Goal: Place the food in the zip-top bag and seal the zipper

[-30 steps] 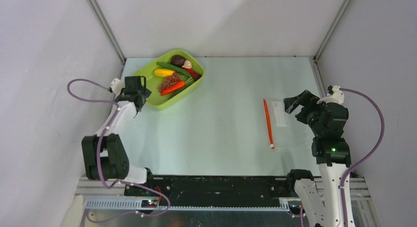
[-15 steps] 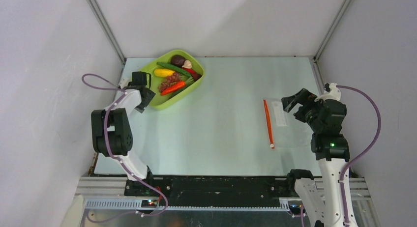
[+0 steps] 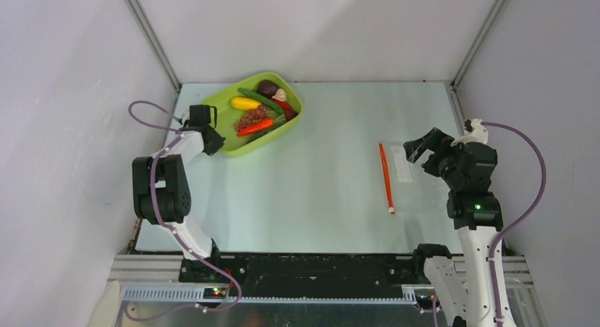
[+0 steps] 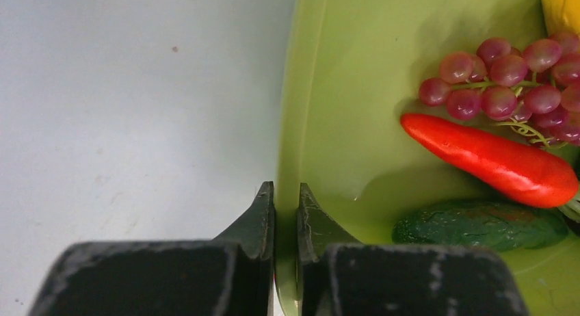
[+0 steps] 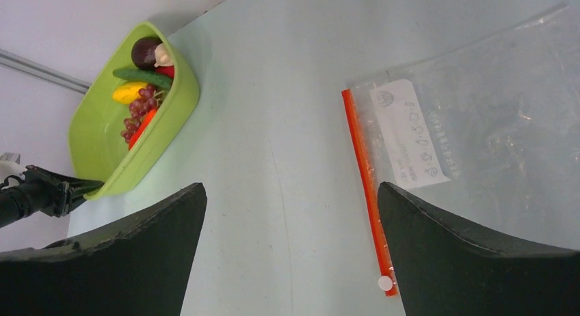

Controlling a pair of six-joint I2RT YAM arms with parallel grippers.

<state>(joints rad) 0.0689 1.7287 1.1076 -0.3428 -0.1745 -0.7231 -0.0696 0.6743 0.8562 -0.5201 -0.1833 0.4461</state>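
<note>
Left gripper [image 4: 285, 189] is pinching tray [image 4: 342, 90] rim; right gripper [image 5: 291, 189] is hovering wide near flimsy zip-top bag [image 5: 506, 124], likely best taken beside zipper [image 5: 359, 152].

1. White links and black joint housings make up my left arm [image 3: 160, 192], lower left, and right arm [image 3: 472, 199], lower right.
2. A purple cable [image 3: 544, 173] loops off each.
3. My fingers [image 4: 258, 217] are matte black, scuffed grey.
4. A green light [image 3: 478, 207] glows.

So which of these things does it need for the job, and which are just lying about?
Needed: toy food, zip-top bag, orange zipper.
Also needed: lime-green tray under the food, rim pinched by the left claw.
</note>
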